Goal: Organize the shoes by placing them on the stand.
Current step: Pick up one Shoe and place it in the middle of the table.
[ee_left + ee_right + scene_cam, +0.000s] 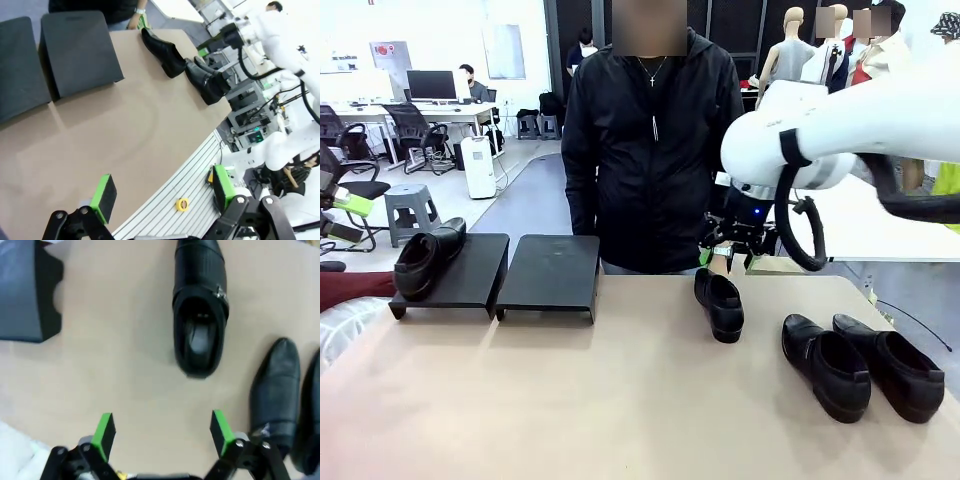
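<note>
One glossy black shoe (428, 258) rests on the left stand (470, 285); the matching stand (552, 272) beside it is bare. A single shoe (719, 302) lies mid-table, and a pair of shoes (825, 365) sits at the right. My right gripper (732, 250) hangs over the far end of the single shoe. In the right wrist view that shoe (200, 305) lies ahead of the open right gripper (162, 432), apart from its green pads (105, 432). My left gripper (162, 192) is open with nothing in it, over the table's near edge, far from the stands (80, 50) and shoes (162, 50).
A person in a black jacket (650, 140) stands at the far edge, one hand (134, 20) at the table near the single shoe. The right arm's white links (840, 130) and cable span the right side. Bare tan tabletop (600, 390) fills the front.
</note>
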Tool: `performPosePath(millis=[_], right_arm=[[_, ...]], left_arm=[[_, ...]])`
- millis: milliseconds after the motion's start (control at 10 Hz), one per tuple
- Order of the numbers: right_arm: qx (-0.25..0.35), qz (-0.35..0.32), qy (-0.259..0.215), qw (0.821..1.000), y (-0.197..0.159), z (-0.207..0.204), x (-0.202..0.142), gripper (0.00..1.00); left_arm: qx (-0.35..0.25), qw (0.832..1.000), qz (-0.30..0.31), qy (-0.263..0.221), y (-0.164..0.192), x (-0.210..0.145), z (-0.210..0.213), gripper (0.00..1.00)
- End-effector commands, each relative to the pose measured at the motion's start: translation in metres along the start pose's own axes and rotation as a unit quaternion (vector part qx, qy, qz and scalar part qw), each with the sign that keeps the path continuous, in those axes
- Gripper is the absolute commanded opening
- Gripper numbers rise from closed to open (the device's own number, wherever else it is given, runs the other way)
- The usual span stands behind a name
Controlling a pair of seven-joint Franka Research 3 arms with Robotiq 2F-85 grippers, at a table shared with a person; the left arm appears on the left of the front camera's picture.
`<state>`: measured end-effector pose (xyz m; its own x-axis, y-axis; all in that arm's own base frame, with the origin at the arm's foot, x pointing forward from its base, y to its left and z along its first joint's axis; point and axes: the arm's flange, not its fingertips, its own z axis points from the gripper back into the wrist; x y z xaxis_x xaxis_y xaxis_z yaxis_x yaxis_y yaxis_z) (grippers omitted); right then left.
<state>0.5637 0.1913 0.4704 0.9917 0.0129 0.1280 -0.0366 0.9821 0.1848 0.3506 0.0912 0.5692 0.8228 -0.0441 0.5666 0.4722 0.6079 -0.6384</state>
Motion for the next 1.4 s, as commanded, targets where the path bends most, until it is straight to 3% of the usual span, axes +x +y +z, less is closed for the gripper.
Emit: performPosePath(millis=[0,500,800,1000,1100,1200,1300], right_arm=[[-0.015,-0.027,0.037,0.999,0.016,-0.019,0.046,1.00],[-0.018,-0.042,0.078,0.996,0.015,-0.097,0.074,1.00],[-0.028,-0.042,0.073,0.996,0.007,-0.131,0.083,1.00],[-0.030,-0.041,0.050,0.997,0.007,-0.133,0.080,1.00],[-0.055,-0.043,0.035,0.997,0.006,-0.131,0.078,0.40],[-0.050,-0.042,0.031,0.997,0.007,-0.130,0.077,0.00],[-0.050,-0.042,0.026,0.998,0.006,-0.130,0.076,0.00]], left_arm=[[-0.003,1.000,-0.007,0.000,0.001,-0.001,0.002,1.00],[-0.003,1.000,-0.007,0.000,0.001,-0.001,0.002,1.00],[-0.003,1.000,-0.007,0.000,0.001,-0.001,0.002,1.00],[-0.003,1.000,-0.007,0.000,0.001,-0.001,0.002,1.00],[-0.003,1.000,-0.007,0.000,0.001,-0.001,0.002,1.00],[-0.003,1.000,-0.007,0.000,0.001,-0.001,0.002,1.00],[-0.003,1.000,-0.007,0.000,0.001,-0.001,0.002,1.00]])
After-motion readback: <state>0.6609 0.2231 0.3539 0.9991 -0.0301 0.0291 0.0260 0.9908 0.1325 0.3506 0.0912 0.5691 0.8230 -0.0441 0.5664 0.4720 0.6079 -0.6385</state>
